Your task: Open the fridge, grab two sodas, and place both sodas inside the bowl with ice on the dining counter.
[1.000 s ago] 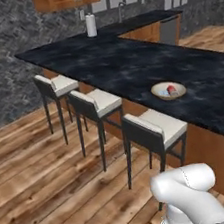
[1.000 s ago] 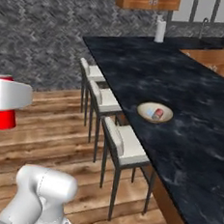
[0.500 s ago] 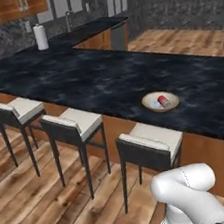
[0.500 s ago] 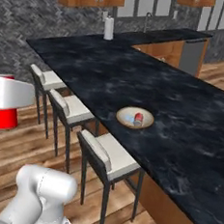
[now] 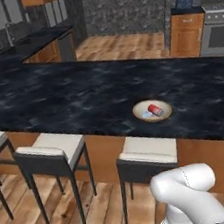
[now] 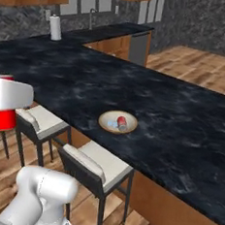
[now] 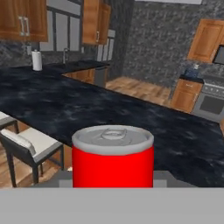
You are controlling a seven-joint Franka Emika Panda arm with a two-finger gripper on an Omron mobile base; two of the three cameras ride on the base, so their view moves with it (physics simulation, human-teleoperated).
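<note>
A: Starting at the left of the right base view, what's there?

B: The tool (image 6: 3, 105), white-bodied, closed partway around an upright red soda can (image 6: 3, 118) that it holds in the air, out beyond the tabletop's edge above the chairs. In the hand view that can (image 7: 112, 156) sits close in front, silver top up; the tips themselves are hidden behind it.

A: And further right?

B: A row of white-seated chairs (image 6: 96, 164) tucked along the near edge of the dining tabletop (image 6: 182, 121), a long black slab with faint white veins.

A: Where's the bowl?

B: On the tabletop near that edge, just behind the chair. The bowl (image 6: 105, 125) is shallow and tan-rimmed, and a second red can (image 6: 121, 122) lies on its side in it, on pale bluish contents. In the left base view the same bowl (image 5: 165, 114) and lying can (image 5: 155, 110) sit right of centre.

A: Anything at the far end?

B: A white paper-towel roll (image 6: 55, 28) stands on the back counter, at the far left.
</note>
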